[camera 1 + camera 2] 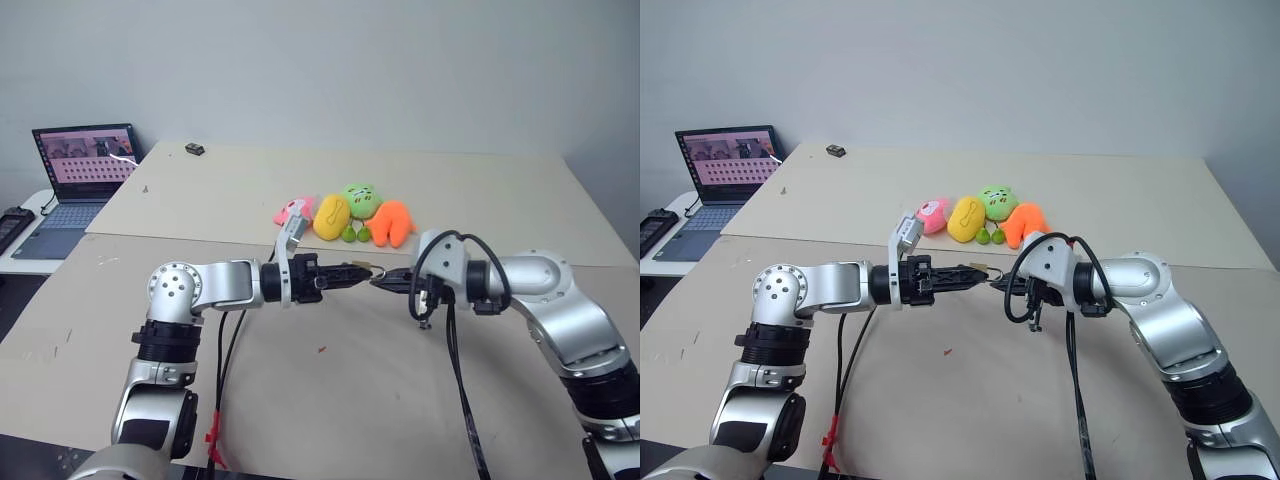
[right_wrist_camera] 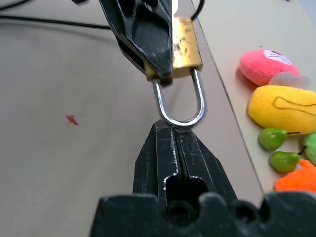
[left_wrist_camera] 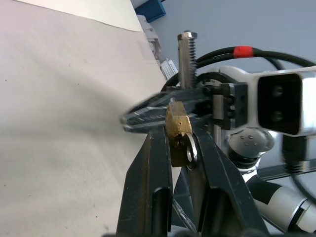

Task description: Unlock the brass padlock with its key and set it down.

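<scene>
My left gripper is shut on the brass padlock, clamping its golden body between both black fingers and holding it level above the table in front of me. The silver shackle sticks out toward my right gripper. That gripper is shut, and its tips touch the curve of the shackle. Whether the shackle is latched in the body I cannot tell. The key is in the keyhole.
A row of plush toys lies just beyond the grippers: pink, yellow, green and orange. An open laptop stands far left. A small black object lies at the back. A red speck marks the table below.
</scene>
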`<move>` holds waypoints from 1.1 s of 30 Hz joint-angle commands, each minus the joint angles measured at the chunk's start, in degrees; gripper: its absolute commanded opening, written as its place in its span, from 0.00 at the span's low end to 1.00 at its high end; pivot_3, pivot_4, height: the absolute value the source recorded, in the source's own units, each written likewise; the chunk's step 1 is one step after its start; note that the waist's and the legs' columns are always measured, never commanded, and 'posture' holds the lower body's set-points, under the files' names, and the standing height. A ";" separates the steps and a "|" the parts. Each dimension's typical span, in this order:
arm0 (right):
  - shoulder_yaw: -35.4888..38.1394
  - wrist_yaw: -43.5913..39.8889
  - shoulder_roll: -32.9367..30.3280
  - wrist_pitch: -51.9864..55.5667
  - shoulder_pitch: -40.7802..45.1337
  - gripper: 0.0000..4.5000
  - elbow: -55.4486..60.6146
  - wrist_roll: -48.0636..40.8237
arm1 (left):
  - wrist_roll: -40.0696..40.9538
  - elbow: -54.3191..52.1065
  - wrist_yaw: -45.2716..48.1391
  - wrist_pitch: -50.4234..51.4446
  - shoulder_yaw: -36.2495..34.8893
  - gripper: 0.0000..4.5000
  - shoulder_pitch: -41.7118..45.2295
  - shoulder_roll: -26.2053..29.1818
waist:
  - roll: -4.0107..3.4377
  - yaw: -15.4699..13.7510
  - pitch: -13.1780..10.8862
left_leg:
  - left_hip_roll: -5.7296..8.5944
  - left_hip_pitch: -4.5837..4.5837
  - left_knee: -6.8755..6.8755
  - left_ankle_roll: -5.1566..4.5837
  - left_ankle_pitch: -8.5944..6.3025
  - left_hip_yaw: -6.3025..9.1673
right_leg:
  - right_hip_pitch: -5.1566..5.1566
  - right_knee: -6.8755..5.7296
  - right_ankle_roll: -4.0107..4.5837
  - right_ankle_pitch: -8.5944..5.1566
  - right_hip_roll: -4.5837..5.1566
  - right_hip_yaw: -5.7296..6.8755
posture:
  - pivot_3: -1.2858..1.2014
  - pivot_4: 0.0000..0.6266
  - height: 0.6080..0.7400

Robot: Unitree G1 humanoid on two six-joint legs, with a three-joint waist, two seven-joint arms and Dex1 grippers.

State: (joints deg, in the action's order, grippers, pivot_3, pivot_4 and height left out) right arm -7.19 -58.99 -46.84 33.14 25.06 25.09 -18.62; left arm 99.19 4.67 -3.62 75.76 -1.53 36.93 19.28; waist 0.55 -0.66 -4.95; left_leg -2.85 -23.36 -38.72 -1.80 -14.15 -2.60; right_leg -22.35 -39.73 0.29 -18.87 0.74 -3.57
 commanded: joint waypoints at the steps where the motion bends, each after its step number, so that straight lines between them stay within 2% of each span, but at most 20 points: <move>1: 3.42 0.27 -0.29 1.87 1.67 0.01 3.02 -3.30 | 0.27 -1.26 1.30 -0.98 -0.09 0.02 0.52 0.22 | -0.01 0.04 0.00 | 0.00 0.00 0.00 0.00 0.00 0.00 | 0.00 0.00 0.00 0.00 0.00 0.00 | 0.52 0.24 0.27; 12: 5.69 -0.45 -1.58 1.77 1.51 0.01 2.68 -5.85 | -0.37 -1.82 2.28 -1.36 0.58 0.02 -0.08 0.36 | -0.02 0.00 -0.01 | 0.00 -0.04 0.05 0.01 0.01 0.03 | 0.00 0.04 0.00 0.00 -0.03 -0.02 | 0.52 0.24 0.27; 21: 6.47 -2.81 -5.50 1.94 -1.44 0.01 3.80 -7.19 | -0.45 -1.29 2.81 -1.11 0.56 0.02 0.31 1.04 | -0.02 0.00 -0.02 | 0.00 -0.03 0.09 0.00 0.00 0.05 | 0.03 0.12 -0.01 0.00 -0.03 0.00 | 0.52 0.24 0.27; 33: 6.46 -0.93 -5.60 3.97 1.42 0.01 3.70 -8.74 | -0.93 -1.13 3.30 -1.17 0.84 0.02 0.70 0.84 | -0.04 0.01 -0.02 | 0.00 -0.03 0.09 0.03 0.02 0.07 | 0.04 0.13 -0.01 0.00 -0.03 -0.04 | 0.52 0.24 0.27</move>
State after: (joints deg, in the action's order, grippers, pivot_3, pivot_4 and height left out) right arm -2.92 -60.62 -52.37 36.85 24.86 27.62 -26.11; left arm 97.90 4.49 -1.23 74.94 -0.43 36.72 20.11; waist 0.51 -0.65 -4.98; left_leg -2.85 -23.38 -38.62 -1.77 -14.13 -2.54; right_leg -22.31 -39.59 0.28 -18.87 0.70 -3.61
